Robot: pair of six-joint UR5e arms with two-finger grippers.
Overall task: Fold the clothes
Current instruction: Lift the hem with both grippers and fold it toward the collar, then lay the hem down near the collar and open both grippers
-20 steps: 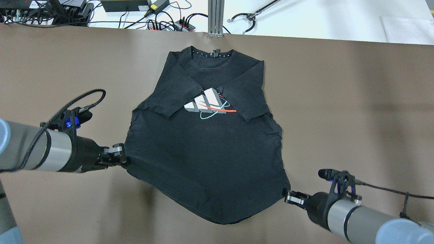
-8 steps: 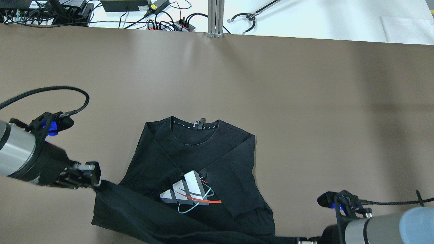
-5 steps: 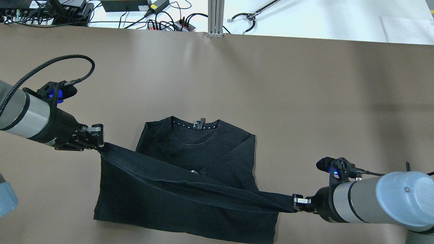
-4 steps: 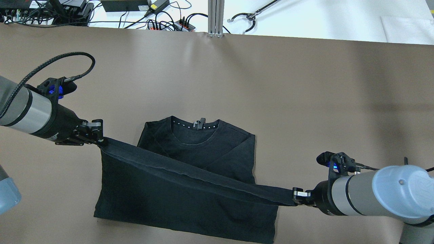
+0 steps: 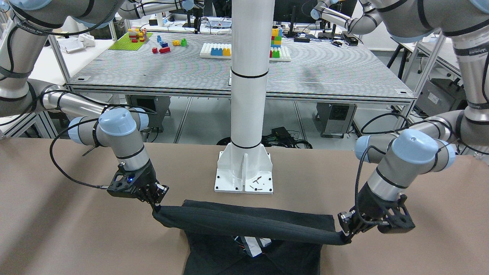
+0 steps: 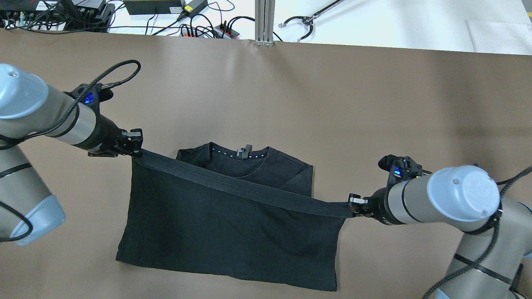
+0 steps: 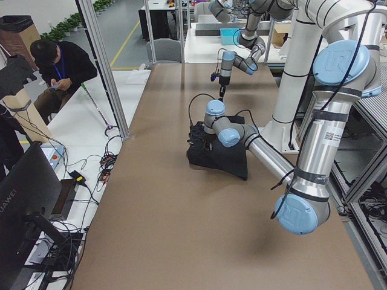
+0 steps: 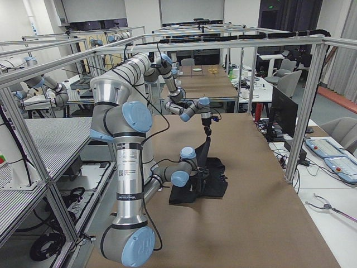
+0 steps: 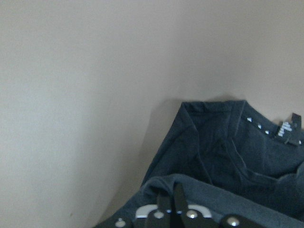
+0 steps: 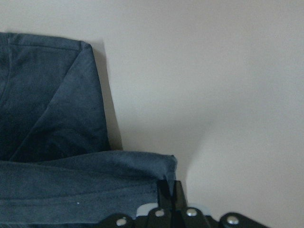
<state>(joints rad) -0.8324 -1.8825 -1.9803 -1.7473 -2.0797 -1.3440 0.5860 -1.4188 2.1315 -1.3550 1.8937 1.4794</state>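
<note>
Overhead exterior: left jaws, right jaws pinching black shirt (image 6: 228,224) hem corners; neck label (image 6: 245,152) unreadable.

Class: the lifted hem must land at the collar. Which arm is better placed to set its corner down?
Left, probably. The left gripper grips the shirt level with its collar; the right gripper grips it short of that.

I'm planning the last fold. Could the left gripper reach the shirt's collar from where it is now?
Probably yes. The left gripper, shut on the shirt by a hem corner, is close beside the collar with nothing standing between; that corner would come along.
</note>
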